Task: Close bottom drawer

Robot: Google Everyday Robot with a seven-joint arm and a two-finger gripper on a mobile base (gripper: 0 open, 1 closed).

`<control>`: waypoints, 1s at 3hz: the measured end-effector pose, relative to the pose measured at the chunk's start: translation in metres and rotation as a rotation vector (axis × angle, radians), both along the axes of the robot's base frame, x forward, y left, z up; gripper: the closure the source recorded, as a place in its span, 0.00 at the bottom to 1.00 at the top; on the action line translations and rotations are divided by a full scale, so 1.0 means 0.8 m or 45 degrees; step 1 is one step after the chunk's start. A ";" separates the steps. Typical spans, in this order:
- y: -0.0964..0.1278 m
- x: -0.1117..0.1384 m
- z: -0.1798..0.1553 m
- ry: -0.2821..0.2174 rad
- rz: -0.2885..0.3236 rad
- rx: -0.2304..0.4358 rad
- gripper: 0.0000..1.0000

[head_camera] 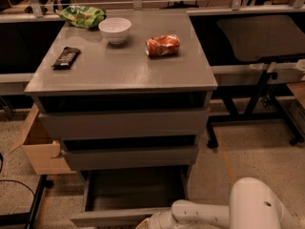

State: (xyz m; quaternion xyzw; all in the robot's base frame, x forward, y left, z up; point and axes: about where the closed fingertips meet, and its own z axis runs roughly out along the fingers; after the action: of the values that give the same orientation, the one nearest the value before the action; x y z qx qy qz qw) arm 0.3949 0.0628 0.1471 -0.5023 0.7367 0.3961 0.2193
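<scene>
1. Three grey drawers sit in the cabinet (205,99). The bottom drawer (109,217) is the only one pulled way out, so you can look down at its dark floor. It's lowest in the stack, right down at floor level.
2. The top drawer (124,123) and the middle drawer (131,157) each stick out a little, with a dark gap above each front.
3. The gripper (151,221) is at the very bottom edge of the view, right up by the bottom drawer's slim front panel. It's cut off there, so I can't tell if it's spread or closed up. The white arm (205,213) runs off to the right into a big rounded white housing (257,206).
4. The cabinet top is flat, grey and a bit shiny. On it there's a white bowl (115,29), a green bag (82,16) at the back-left corner, an orange drink can (162,45) and a dark bar wrapper (66,57) near the left edge.
5. Around it there's a speckled floor (252,147), an open cardboard box (38,149) on the left and a dark table (259,37) on black legs to the right.
</scene>
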 end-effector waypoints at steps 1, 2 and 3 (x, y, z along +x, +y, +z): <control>0.000 0.000 0.000 -0.001 0.000 0.000 1.00; 0.004 0.014 -0.001 -0.073 -0.007 -0.005 1.00; 0.014 0.048 0.006 -0.200 0.023 0.017 1.00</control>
State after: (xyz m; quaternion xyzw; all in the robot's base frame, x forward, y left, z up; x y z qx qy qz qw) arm 0.4330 0.0743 0.1521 -0.5369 0.7100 0.3623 0.2763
